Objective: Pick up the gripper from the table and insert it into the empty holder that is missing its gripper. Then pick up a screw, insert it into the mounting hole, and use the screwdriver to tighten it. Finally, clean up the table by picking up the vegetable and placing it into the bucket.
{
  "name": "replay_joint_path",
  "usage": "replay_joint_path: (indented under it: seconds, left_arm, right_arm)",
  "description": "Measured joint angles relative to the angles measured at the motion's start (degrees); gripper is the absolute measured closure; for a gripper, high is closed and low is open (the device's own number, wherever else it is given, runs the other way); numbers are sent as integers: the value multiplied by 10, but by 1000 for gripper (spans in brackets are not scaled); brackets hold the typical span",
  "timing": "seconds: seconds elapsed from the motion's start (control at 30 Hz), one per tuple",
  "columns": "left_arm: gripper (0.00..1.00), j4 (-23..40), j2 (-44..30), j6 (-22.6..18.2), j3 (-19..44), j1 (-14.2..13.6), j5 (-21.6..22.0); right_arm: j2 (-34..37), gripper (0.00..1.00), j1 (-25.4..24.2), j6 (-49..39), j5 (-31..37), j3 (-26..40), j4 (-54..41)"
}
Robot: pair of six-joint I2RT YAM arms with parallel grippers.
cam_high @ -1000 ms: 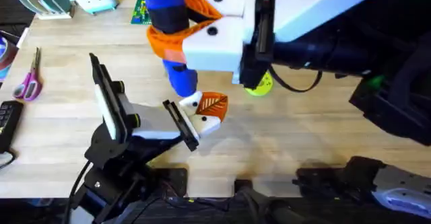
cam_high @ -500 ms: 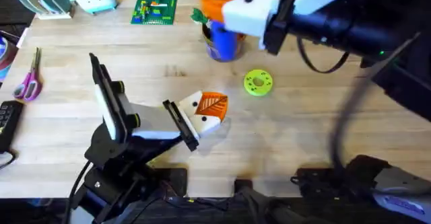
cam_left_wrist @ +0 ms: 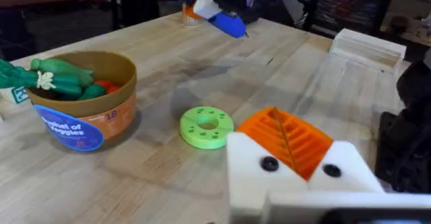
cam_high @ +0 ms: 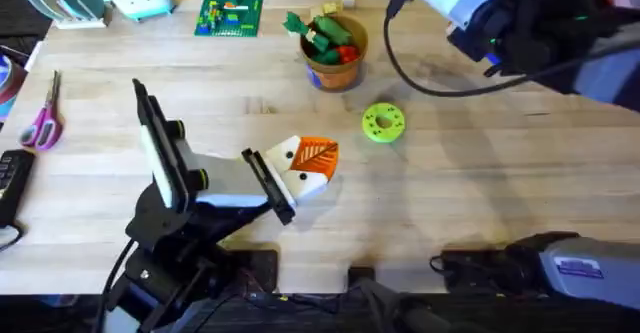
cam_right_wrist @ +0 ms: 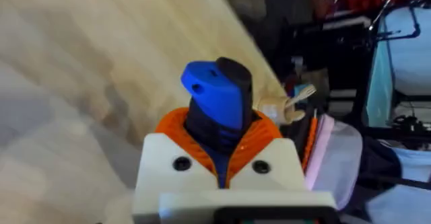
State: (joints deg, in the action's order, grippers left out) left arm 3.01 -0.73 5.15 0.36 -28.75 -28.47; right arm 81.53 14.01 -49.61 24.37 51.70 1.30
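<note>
Gripping the screwdriver (cam_right_wrist: 215, 99) by its fat blue handle, the right gripper (cam_right_wrist: 217, 135) has its orange pads squeezed around it. It hangs up in the air, off to the right of the bucket (cam_high: 335, 53) and well apart from it.

I think the screwdriver is light and hard, so it will not bend. The handle looks smooth, so it could slip or turn in the pads. The fat blue part is the best place to hold. The thin metal tip is too skinny to grab.

Green and red toy vegetables lie inside the bucket. A flat green disc (cam_high: 383, 123) sits on the table (cam_high: 480, 193), near the bucket and on the robot's side of it. Past the disc, farther from the bucket, the left gripper (cam_high: 312, 158) rests low. Its pads look pressed together, with nothing between them.

Half a second ago the right arm and the screwdriver were right over the bucket and hid most of it. Now they have swung away to the right. The left arm has not moved.
</note>
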Motion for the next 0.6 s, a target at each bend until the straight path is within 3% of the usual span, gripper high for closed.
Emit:
replay_joint_path:
  seconds: [0.17, 0.43, 0.53, 0.6]
  left_arm:
    - [988, 0, 0, 0, 0, 0, 0]
    - [988, 0, 0, 0, 0, 0, 0]
    - [988, 0, 0, 0, 0, 0, 0]
    - [988, 0, 0, 0, 0, 0, 0]
  right_arm:
    - [79, 978, -1, -73, 15, 0, -29]
    - [154, 974, 0, -105, 17, 0, -68]
    - [164, 821, 1, -101, 20, 0, -80]
    - [163, 639, 2, -88, 27, 3, -79]
